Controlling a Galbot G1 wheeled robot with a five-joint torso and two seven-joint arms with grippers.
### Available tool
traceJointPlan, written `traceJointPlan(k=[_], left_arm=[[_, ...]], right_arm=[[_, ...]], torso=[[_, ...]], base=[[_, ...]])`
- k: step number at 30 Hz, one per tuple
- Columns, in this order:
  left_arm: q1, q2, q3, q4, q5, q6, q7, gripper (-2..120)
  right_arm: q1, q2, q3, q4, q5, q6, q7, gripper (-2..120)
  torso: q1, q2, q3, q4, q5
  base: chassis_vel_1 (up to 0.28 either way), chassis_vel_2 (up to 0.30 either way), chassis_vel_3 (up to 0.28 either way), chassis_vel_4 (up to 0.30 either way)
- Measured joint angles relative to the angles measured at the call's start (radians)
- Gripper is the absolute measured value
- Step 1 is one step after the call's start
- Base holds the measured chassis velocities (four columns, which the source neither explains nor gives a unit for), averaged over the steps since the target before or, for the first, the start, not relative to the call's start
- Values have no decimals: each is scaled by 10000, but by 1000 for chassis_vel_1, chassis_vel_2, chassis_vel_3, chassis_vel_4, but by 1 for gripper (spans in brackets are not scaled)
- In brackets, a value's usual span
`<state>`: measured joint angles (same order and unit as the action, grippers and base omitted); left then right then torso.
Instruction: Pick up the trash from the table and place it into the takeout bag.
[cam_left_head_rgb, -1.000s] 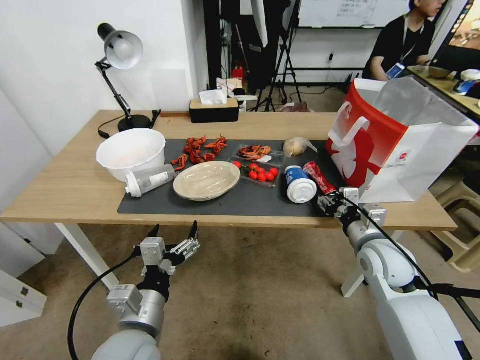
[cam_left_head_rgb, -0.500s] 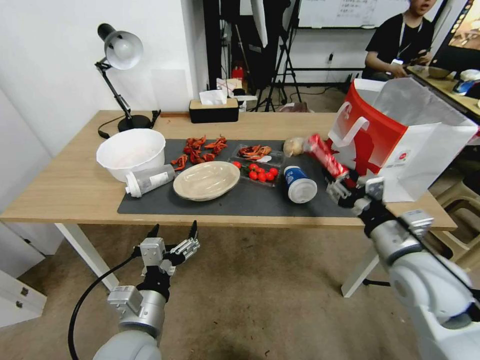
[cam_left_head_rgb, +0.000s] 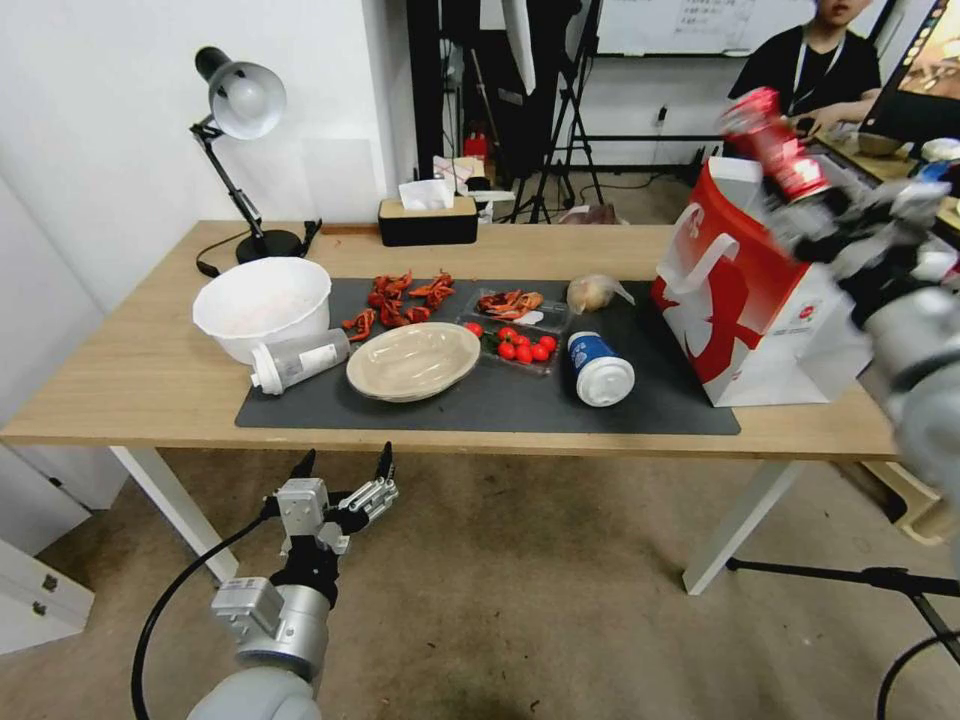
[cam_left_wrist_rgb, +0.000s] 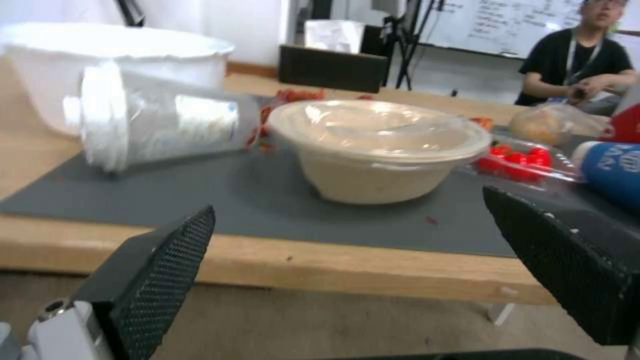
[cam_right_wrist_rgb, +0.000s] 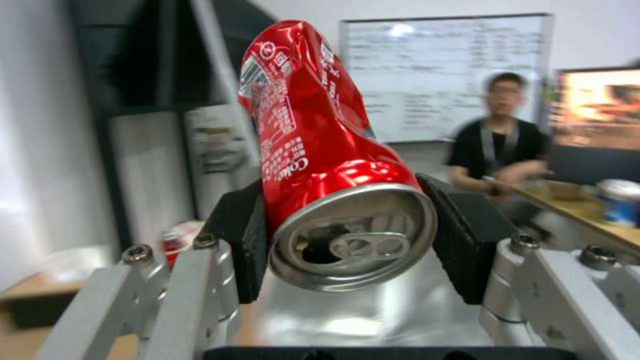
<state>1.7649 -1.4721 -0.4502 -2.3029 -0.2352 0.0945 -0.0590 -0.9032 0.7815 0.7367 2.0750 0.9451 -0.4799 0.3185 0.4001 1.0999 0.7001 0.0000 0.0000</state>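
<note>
the right gripper (cam_left_head_rgb: 800, 205) pinches the dented red soda can (cam_left_head_rgb: 775, 145) between its black pads (cam_right_wrist_rgb: 467, 235), holding it tilted in the air above the open top of the takeout bag (cam_left_head_rgb: 760, 290), which stands on the table (cam_left_head_rgb: 150, 370) at the end of the dark grey mat (cam_left_head_rgb: 480, 405). the right wrist view adds the can's pull-tab end facing the camera. away from the bag on the mat lie the blue-and-white lidded cup (cam_left_head_rgb: 600, 368), the shallow beige dish (cam_left_head_rgb: 413, 361) and the translucent white-capped bottle (cam_left_head_rgb: 297, 360), with the clear bag of tan food (cam_left_head_rgb: 594, 292) behind the cup, while the left gripper (cam_left_head_rgb: 345, 468) is in front of the table's front edge with fingers spread.
</note>
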Motion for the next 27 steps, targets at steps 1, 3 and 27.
traceJointPlan(k=[1,3,27], left_arm=[[0,0,0,0,0,0,0,100],[74,-15,58,-214,179,-38,220,100],[91,6,3,-212,199,-135,293,100]], right_arm=[[0,0,0,0,0,0,0,49],[425,-213,-94,-347,465,-525,811,49],[-2132,592,-174,1489,-752,1304,-1820,100]], torso=[[0,0,0,0,0],[0,0,0,0,2],[-1,0,-2,2,-3]], base=[[0,0,0,0],[0,0,0,0],[0,0,0,0]])
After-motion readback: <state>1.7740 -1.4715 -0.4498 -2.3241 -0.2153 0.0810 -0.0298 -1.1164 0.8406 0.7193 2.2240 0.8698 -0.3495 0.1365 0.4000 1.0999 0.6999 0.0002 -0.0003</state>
